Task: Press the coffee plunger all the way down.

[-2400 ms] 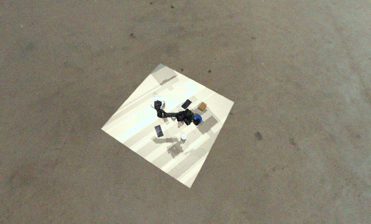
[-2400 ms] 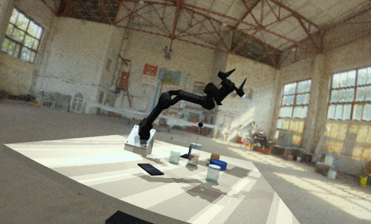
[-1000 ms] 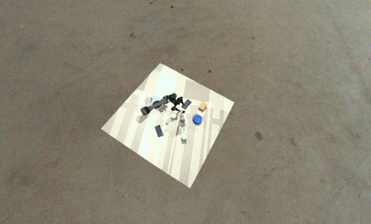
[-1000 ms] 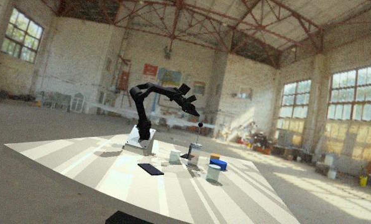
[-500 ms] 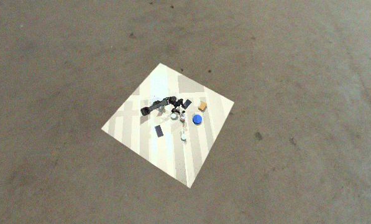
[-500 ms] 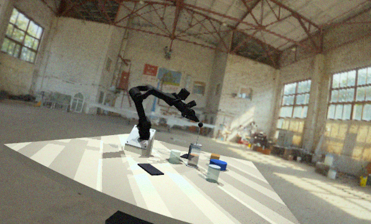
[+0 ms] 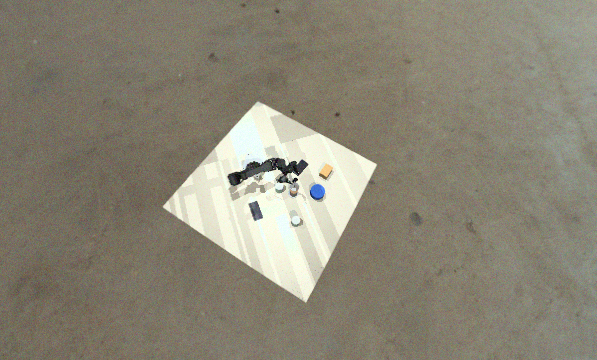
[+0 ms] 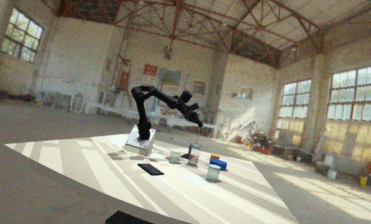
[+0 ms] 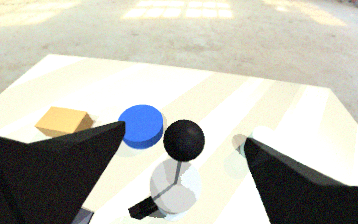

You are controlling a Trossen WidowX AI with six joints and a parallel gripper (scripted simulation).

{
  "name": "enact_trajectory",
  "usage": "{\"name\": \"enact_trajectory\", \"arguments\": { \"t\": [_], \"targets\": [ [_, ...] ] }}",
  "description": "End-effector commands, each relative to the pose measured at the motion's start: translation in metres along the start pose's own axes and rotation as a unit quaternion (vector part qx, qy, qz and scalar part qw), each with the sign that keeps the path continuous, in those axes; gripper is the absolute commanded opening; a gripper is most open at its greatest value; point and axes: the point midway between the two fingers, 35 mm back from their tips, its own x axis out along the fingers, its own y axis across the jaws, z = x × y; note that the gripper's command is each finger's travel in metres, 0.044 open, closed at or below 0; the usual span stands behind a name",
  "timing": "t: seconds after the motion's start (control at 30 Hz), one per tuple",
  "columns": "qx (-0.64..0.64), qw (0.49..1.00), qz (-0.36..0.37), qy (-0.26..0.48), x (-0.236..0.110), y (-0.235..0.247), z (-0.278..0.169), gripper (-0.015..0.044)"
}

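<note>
Plunger knob sits high above the coffee press on the bench, between the wide-apart, empty pincer tips. Close gently, then push straight down (no sideways shove).

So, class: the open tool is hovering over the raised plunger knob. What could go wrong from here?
1. The knob sits about midway between the fingers of the tool, but closing may still nudge the thin rod sideways and tip the press.
2. An off-vertical push could slide the press into the jar close beside it.
3. The plunger is fully raised; a fast press might rock the base.
</note>
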Motion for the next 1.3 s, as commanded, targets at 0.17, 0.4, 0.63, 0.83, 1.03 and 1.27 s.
{"name": "enact_trajectory", "arguments": {
  "t": [0.17, 0.4, 0.63, 0.83, 1.03, 1.27],
  "targets": [
    [-0.002, 1.0, 0.001, -0.001, 0.006, 0.0, 0.0, 0.0335],
    [-0.002, 1.0, 0.001, -0.001, 0.006, 0.0, 0.0, 0.0151],
    [-0.002, 1.0, 0.001, -0.001, 0.006, 0.0, 0.0, 0.0125],
    [-0.002, 1.0, 0.001, -0.001, 0.007, 0.0, -0.002, 0.0125],
    [-0.002, 1.0, 0.002, 0.0, 0.013, 0.002, -0.008, 0.0125],
    [-0.001, 1.0, 0.003, 0.001, 0.02, 0.004, -0.017, 0.0125]
  ]
}}
